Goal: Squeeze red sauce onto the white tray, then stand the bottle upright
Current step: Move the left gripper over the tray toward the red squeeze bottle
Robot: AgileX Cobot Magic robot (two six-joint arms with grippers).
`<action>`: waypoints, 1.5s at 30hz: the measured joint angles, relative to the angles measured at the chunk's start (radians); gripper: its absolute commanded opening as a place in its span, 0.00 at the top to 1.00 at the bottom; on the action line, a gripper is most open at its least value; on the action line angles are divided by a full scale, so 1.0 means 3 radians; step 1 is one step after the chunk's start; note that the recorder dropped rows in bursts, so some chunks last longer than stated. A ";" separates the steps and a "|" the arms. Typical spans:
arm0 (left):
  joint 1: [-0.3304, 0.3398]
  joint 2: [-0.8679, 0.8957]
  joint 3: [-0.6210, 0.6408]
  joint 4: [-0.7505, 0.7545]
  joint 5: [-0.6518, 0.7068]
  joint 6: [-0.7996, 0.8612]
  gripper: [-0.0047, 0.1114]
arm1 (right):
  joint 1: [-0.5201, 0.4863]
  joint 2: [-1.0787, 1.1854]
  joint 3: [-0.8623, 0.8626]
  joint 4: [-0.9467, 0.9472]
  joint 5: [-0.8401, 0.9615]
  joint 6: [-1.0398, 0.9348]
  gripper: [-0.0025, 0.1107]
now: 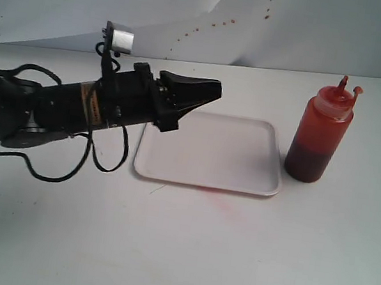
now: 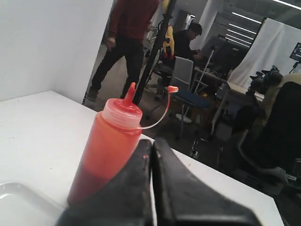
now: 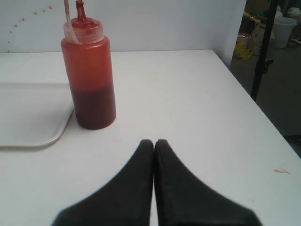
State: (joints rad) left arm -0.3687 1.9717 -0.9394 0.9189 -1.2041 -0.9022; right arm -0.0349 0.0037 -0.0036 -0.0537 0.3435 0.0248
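Bottle [image 1: 319, 135] ungrasped: my left gripper [image 1: 210, 89], jaws pressed together, hovers at the white tray [image 1: 231, 155]; my right gripper [image 3: 154, 142] is equally closed and empty. It stands upright on the table [image 1: 162, 251], just beside the tray. Approaching with closed jaws could topple it, spilling red sauce [image 1: 305, 165] through the uncovered nozzle.

**Surroundings: tabletop, backdrop, office beyond**

White tabletop [image 1: 176, 253] w/ faint pink smear [image 1: 228, 205] around its middle; small orange mark [image 3: 281, 171] near its edge in right wrist view. White backdrop [image 1: 296, 30] behind, dotted w/ red specks [image 1: 224, 23]. Left wrist view, bkgd: standing person [image 2: 131, 23] in red top, seated person [image 2: 186, 40], grey office chair [image 2: 183, 75]. Right wrist view: black pole [image 3: 263, 52], white bucket [image 3: 284, 30].
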 measured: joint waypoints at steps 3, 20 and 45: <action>-0.0104 0.0213 -0.0185 -0.0209 0.0000 0.0007 0.96 | 0.0000 0.0000 0.0000 0.0000 0.0000 0.0000 0.98; -0.0571 0.1211 -0.1702 0.0216 0.0682 0.0388 0.88 | 0.0000 0.0000 0.0000 0.0000 0.0000 0.0000 0.98; -0.0688 0.1581 -0.1867 0.0322 0.0900 0.0393 0.08 | 0.0000 0.0000 0.0000 0.0000 0.0000 0.0000 0.98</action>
State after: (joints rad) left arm -0.5752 2.4461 -1.4996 1.0155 -0.9341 -0.7843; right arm -0.0349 0.0037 -0.0036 -0.0537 0.3435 0.0248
